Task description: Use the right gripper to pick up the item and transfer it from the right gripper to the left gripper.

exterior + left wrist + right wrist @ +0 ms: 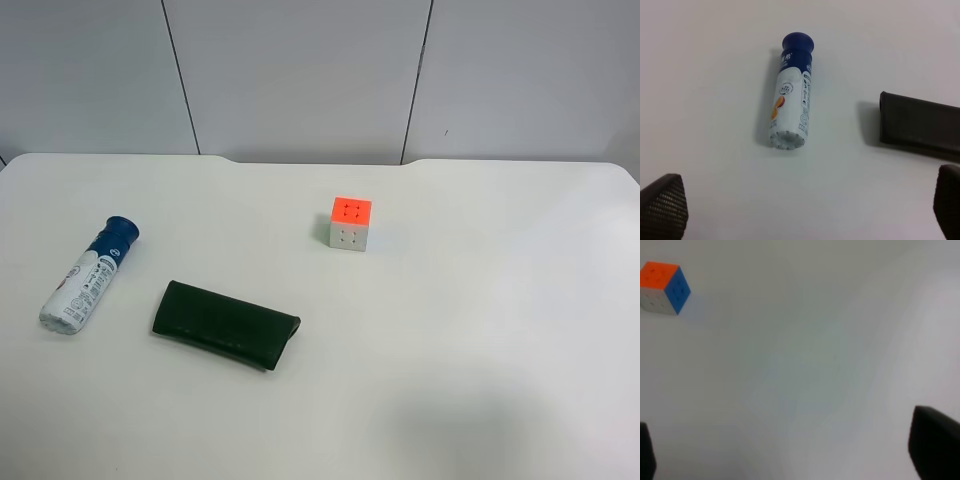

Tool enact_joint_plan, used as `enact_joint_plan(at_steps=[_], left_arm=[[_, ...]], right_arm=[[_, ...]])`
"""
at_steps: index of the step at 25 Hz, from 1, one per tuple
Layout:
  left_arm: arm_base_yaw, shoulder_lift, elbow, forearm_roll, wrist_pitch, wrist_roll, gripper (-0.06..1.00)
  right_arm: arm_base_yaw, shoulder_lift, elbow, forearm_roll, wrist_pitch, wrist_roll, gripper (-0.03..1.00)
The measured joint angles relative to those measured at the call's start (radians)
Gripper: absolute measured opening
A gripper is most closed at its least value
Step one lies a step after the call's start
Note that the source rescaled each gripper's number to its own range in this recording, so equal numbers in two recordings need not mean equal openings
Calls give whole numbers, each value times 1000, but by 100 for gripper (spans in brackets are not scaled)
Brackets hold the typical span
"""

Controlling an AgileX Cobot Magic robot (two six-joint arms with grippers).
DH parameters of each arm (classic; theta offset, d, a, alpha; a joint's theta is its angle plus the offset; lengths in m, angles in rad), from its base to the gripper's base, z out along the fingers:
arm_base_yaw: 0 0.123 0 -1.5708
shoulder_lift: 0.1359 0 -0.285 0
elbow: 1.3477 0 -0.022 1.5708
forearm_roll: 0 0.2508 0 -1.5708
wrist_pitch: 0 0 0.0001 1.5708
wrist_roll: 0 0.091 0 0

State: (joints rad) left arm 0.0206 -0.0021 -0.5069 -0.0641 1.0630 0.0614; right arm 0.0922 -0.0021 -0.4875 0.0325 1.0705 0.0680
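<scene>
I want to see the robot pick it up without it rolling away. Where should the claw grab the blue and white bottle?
Probably around the middle of the white body. The bottle lies on its side on the table, so coming straight down from above, with one finger on each long side, looks best. The round cap end is narrower and could slip. The dark case lies nearby but apart, leaving room for the fingers.

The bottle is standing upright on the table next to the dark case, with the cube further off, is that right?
Not quite. The bottle is lying on its side, not standing; the exterior high view shows it, and the left wrist view confirms it. It is next to the dark case, with the cube further off.
</scene>
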Motion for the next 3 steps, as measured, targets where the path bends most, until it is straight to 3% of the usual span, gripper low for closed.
enact_joint_plan(at_steps=[3], left_arm=[[0,0,0,0,0,0,100]], right_arm=[[0,0,0,0,0,0,100]])
